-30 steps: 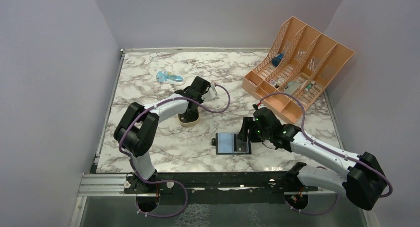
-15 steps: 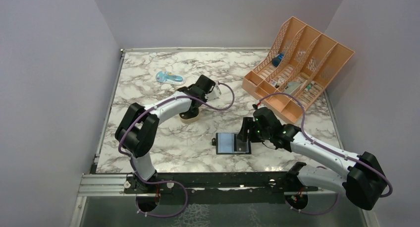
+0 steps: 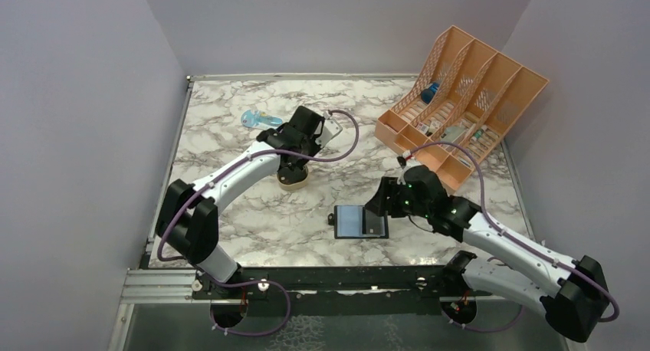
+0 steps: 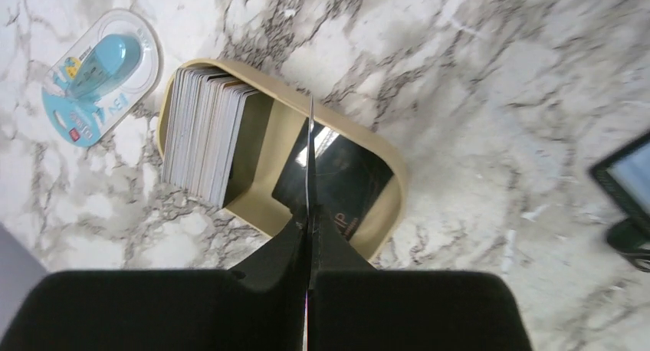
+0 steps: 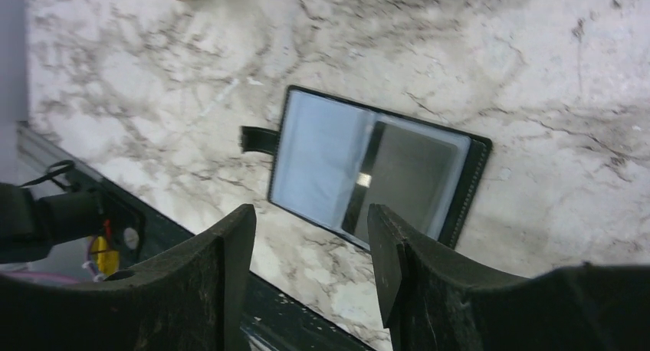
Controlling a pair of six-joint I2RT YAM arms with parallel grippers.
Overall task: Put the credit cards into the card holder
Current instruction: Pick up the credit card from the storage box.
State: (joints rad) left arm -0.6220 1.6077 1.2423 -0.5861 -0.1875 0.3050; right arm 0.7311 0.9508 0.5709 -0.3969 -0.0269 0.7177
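Nearest you, the card holder (image 3: 361, 221) lies open on the marble table (image 3: 253, 221), your right gripper (image 3: 381, 200) above its far right corner; only the right wrist view shows those jaws spread apart, gripping nothing; farther off, your left gripper (image 4: 309, 227) is pinched tight on a single card (image 4: 310, 152), edge-on over the gold tin (image 4: 387, 205); the overhead camera cannot show that card, nor the credit cards (image 4: 203, 132) stacked inside.

Marble-patterned table (image 3: 253, 228) between plain lilac walls (image 3: 77, 136).
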